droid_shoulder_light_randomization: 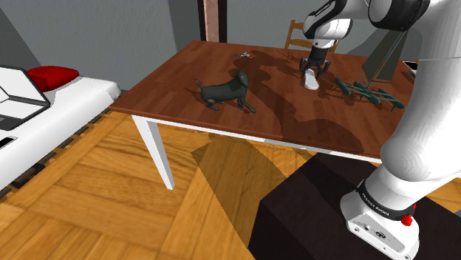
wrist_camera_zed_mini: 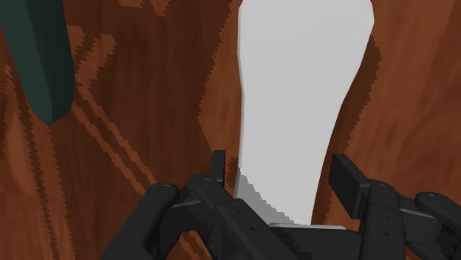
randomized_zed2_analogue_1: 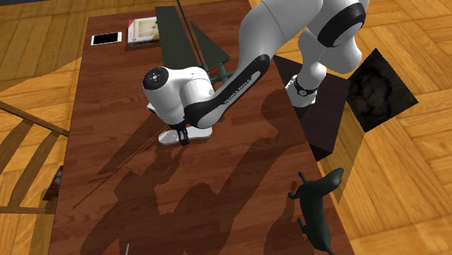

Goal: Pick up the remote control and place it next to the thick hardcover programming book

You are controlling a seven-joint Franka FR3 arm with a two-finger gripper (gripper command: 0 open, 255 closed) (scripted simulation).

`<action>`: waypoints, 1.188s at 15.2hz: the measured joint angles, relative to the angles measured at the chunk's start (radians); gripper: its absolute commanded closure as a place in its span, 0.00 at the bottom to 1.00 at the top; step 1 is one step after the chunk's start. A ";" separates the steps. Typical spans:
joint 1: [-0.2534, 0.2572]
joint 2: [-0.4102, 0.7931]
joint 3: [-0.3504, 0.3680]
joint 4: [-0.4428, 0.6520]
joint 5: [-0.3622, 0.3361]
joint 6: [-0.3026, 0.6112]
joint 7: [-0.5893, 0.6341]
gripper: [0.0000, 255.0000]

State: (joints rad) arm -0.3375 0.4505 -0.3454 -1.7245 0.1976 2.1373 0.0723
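Note:
The remote control (wrist_camera_zed_mini: 303,96) is a plain white, elongated slab lying on the brown wooden table (droid_shoulder_light_randomization: 185,74). My gripper (wrist_camera_zed_mini: 284,188) is open around its near end, one black finger (wrist_camera_zed_mini: 219,173) on each long side. In the shoulder view the gripper (droid_shoulder_light_randomization: 313,68) points down at the remote (droid_shoulder_light_randomization: 312,80) near the table's far side. In the second exterior view the remote (randomized_zed2_analogue_1: 168,138) pokes out from under the hand (randomized_zed2_analogue_1: 185,135). The book (randomized_zed2_analogue_1: 145,30) lies at the table's far end in that view, well away from the gripper.
A white phone (randomized_zed2_analogue_1: 106,38) lies beside the book. A dark green, spiky object (droid_shoulder_light_randomization: 366,91) stands close to the remote. A dark dog figure (droid_shoulder_light_randomization: 225,91) stands mid-table. A wooden chair (droid_shoulder_light_randomization: 303,33) is behind the table. A bed (droid_shoulder_light_randomization: 44,103) is at the shoulder view's left.

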 measured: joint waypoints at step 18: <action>0.007 -0.084 -0.019 0.119 -0.040 -0.196 0.028 1.00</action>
State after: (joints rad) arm -0.3303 0.3668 -0.3643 -1.6058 0.1573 1.9409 0.1004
